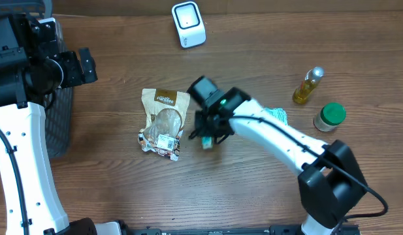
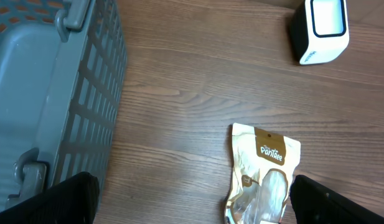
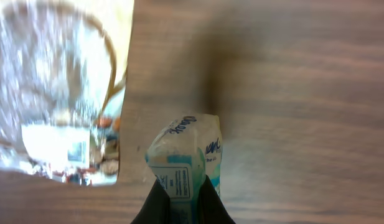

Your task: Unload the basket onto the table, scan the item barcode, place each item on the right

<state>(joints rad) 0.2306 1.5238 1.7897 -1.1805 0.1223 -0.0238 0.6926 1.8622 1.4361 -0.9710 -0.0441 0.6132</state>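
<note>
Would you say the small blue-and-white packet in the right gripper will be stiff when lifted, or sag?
Probably soft: the packet looks crumpled where the right gripper pinches its end, so it may droop. It looks small, so likely light; its smooth-looking wrapper could slip.

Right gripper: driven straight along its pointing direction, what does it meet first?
Probably the brown wooden table: the right gripper points down at it, shut on a small white-and-blue packet, which would touch first. The tan snack bag lies off-line.
</note>
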